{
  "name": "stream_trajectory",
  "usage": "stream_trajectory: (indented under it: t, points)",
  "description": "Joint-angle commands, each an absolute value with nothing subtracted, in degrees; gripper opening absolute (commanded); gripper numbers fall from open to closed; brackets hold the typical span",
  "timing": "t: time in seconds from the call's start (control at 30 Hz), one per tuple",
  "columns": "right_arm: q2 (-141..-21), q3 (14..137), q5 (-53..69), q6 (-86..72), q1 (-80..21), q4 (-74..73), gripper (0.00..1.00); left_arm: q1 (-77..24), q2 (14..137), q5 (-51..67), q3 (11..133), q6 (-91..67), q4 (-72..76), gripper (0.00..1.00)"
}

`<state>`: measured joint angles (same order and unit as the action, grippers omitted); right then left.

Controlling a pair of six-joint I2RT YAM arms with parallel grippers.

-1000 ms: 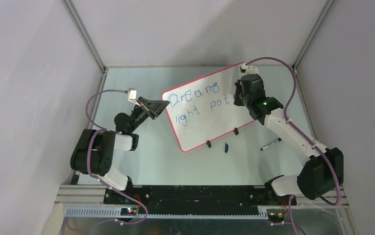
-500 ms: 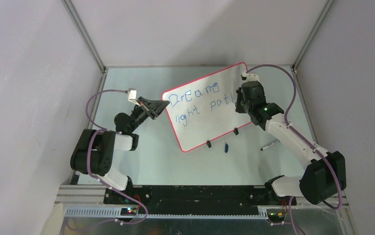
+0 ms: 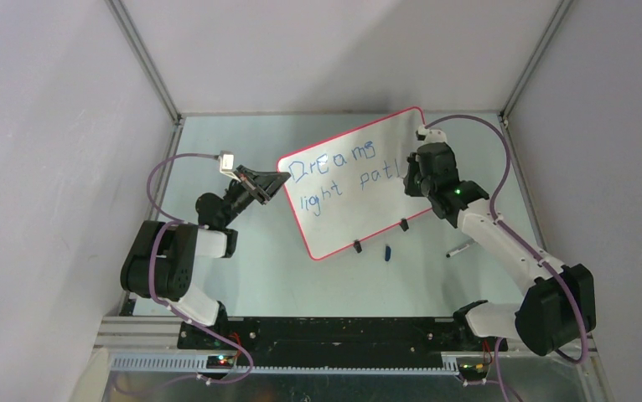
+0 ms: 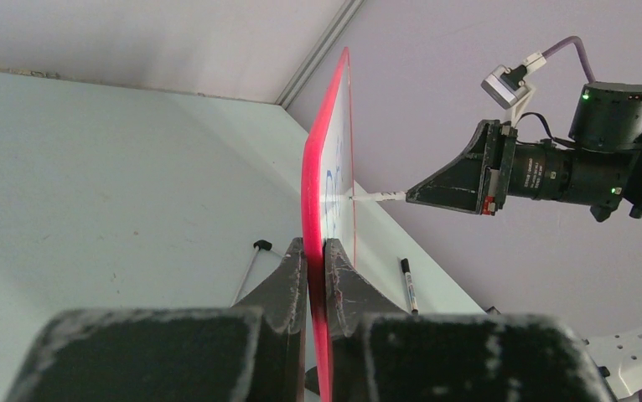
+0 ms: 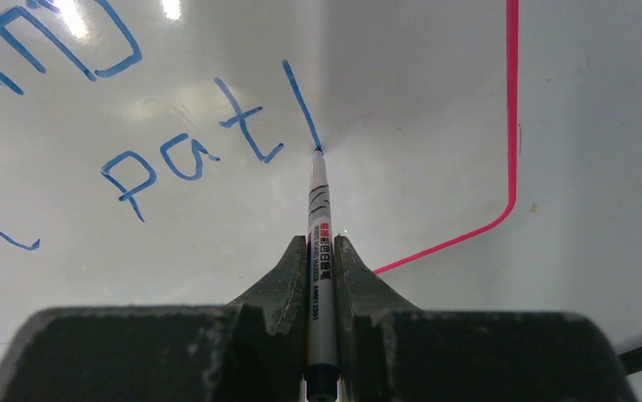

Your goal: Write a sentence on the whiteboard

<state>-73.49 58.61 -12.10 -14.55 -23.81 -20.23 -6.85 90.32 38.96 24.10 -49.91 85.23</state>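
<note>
The pale green table bears the whiteboard on its black clip feet. A small blue cap lies just beside the whiteboard's feet. A white marker lies farther to the whiteboard's right.

I get bright, even light from overhead; shadows on the table are faint and soft; two white glare spots sit on the glossy whiteboard at the top of the right wrist view; up close, the left gripper and right gripper look slightly soft at their bases.
</note>
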Motion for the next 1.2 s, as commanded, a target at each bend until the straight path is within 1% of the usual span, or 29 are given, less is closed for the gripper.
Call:
stream_trajectory:
  t: [0.0, 0.47, 0.83, 1.17]
  points:
    - [-73.87, 61.14, -11.39, -14.54, -23.32, -17.75, 0.00, -7.12, 88.74, 39.65, 23.29, -44.91, 88.00, 0.00]
    - [-76.41, 65.24, -10.94, -14.03, -23.12, -18.10, 0.00, -7.18, 88.62, 39.76, 23.20, -44.82, 87.98, 0.00]
    - [-77.15, 65.79, -11.04, -14.08, -22.31, -17.94, 0.00, -7.20, 88.59, 39.73, 23.20, -44.77, 87.98, 0.00]
    - [-77.74, 65.85, -13.79, -15.15, -21.33, -18.20, 0.00, -7.24, 88.60, 39.74, 23.20, -44.78, 87.98, 0.00]
